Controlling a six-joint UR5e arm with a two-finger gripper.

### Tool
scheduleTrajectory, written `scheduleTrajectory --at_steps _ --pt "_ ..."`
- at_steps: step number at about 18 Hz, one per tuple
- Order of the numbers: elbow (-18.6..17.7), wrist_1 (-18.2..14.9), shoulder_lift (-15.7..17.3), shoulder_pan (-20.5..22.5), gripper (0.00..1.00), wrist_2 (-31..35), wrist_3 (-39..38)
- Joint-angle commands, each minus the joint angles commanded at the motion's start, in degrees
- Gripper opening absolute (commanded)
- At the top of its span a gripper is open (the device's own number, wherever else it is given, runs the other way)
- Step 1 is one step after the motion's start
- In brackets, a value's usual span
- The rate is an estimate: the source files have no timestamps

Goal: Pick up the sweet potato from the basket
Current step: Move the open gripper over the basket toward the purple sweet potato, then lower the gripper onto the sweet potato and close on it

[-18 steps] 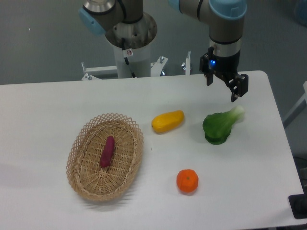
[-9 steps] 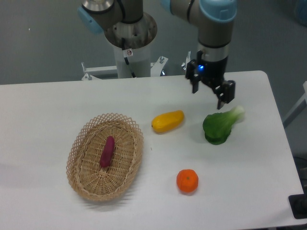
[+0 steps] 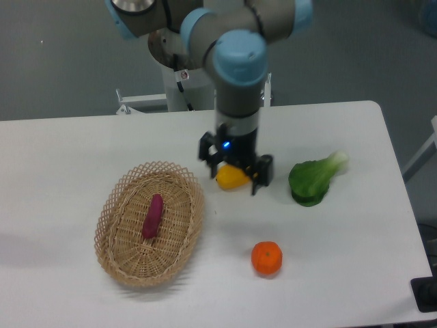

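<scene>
A slim magenta-purple sweet potato (image 3: pixel 152 216) lies lengthwise in the middle of the oval tan wicker basket (image 3: pixel 113 254) at the left of the table. My gripper (image 3: pixel 235 175) hangs open above the table, over the yellow fruit and to the right of the basket's upper rim. Its two dark fingers (image 3: pixel 261 179) stand apart with nothing held between them. The arm's grey and blue wrist rises behind it.
A plump yellow fruit (image 3: pixel 232 178) lies partly hidden under the gripper. Green bok choy (image 3: pixel 313 180) sits at the right and an orange (image 3: pixel 266 258) near the front. The robot base stands beyond the table's far edge.
The arm has swung left and toward the front, from above the bok choy to over the yellow fruit. The sweet potato and basket have not moved.
</scene>
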Motion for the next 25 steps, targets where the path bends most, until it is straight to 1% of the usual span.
scheduleTrajectory --at_steps 2,3,4,6,9,12,16,21,25 --pt "-0.35 -0.09 -1.05 -2.46 1.0 0.0 -3.08" --pt "-1.05 0.52 -1.84 -3.52 1.0 0.09 -5.36" --pt "-1.4 0.61 -2.37 -3.96 1.0 0.0 -6.6" --pt "-1.67 0.53 -4.04 -6.33 1.0 0.09 -6.7" --pt "-1.76 0.7 -6.59 -8.79 1.0 0.44 -6.96" --pt "-2.46 1.75 -8.18 -10.81 1.0 3.07 -7.14" --pt "-4.13 2.54 -8.97 -11.44 1.0 4.83 -7.14" --pt "-4.57 5.09 -10.55 -12.14 1.0 5.19 -7.22" --pt "-4.57 5.18 -11.08 -12.14 1.0 5.19 -7.22"
